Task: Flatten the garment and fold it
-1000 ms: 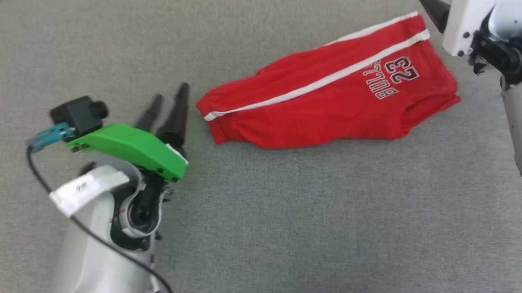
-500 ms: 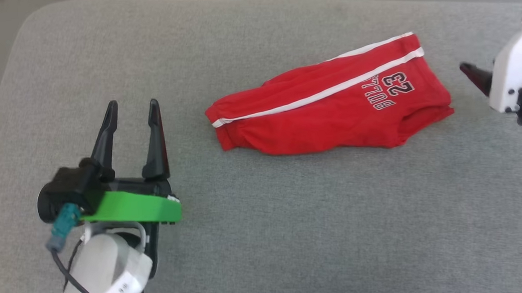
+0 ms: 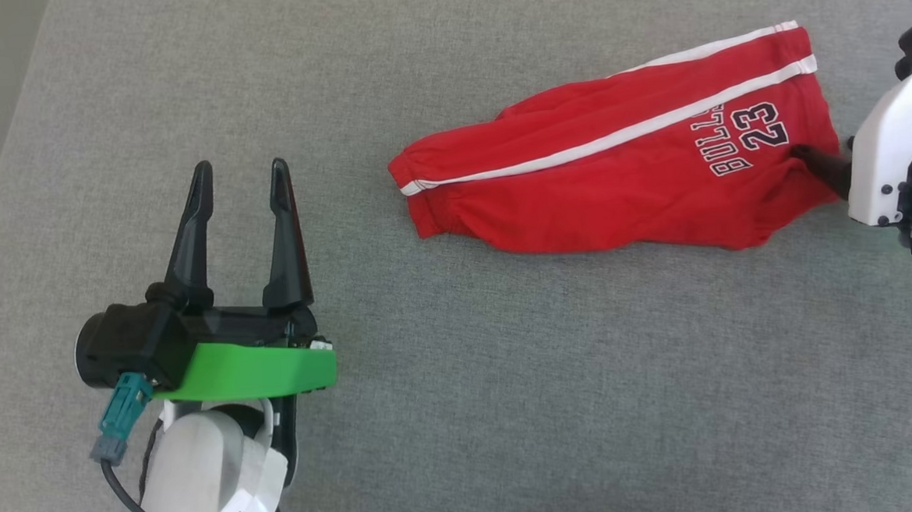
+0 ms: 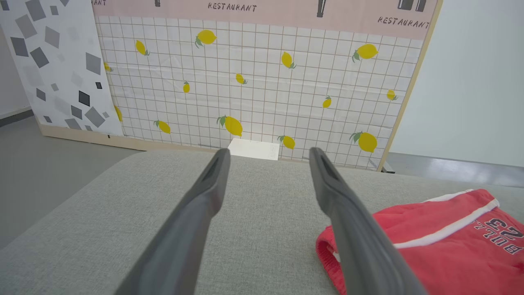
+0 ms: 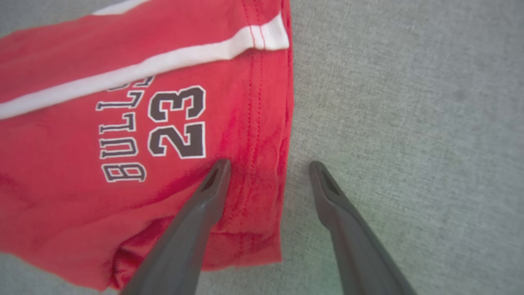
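Observation:
The garment, red shorts with white side stripes and "BULLS 23" lettering, lies bunched lengthwise on the grey cushion. Its waistband end points left and its lettered leg hem points right. My left gripper stands open well to the left of the waistband, with nothing between its fingers. In the left wrist view the left gripper hovers above the cushion, with the garment at the lower right. My right gripper is open over the leg hem of the garment. One finger is above the red fabric, the other above bare cushion.
The grey fabric cushion spreads wide, and its rounded edge falls away at the left. Beyond its far side stand a lemon-patterned tiled panel, a small white box and grey floor.
The head camera has shifted. My left gripper has swung away from the waistband and now points up the view. My right gripper has come in over the lettered leg's hem.

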Tool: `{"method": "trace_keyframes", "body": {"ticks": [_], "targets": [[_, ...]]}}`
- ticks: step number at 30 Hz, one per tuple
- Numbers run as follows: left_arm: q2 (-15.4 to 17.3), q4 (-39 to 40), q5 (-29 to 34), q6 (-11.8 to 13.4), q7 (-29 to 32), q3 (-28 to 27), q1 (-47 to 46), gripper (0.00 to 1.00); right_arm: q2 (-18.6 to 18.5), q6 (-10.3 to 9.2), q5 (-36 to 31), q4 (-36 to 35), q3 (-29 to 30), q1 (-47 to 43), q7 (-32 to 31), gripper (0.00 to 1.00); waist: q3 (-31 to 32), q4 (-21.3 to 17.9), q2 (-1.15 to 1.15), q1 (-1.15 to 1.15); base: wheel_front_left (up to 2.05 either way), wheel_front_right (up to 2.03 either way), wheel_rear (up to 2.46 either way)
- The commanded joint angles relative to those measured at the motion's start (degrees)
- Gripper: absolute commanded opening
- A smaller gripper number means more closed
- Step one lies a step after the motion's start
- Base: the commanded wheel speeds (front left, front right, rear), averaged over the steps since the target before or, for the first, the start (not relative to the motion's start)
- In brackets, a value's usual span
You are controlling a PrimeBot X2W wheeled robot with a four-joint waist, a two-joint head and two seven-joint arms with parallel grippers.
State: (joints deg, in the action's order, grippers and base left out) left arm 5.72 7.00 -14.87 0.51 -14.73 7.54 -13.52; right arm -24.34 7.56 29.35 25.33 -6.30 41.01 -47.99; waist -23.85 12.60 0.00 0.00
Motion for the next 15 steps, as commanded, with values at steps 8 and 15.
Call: {"method": "trace_keyframes", "body": {"ticks": [8,15], "targets": [[-2.0,-0.6,1.5,-2.7,-0.3,-1.3,-0.2,1.0,1.5,-0.08,1.8,-0.5,-3.3,0.1,-0.9,1.0,-1.6,0.3,0.0,0.0,0.0,0.0,0.0],[-2.6,-1.2,1.6,-3.6,-0.3,-2.0,-0.5,1.0,1.1,-0.08,2.2,0.4,-4.2,0.6,-2.6,0.0,-2.1,0.0,0.0,0.0,0.0,0.0,0.0]]}}
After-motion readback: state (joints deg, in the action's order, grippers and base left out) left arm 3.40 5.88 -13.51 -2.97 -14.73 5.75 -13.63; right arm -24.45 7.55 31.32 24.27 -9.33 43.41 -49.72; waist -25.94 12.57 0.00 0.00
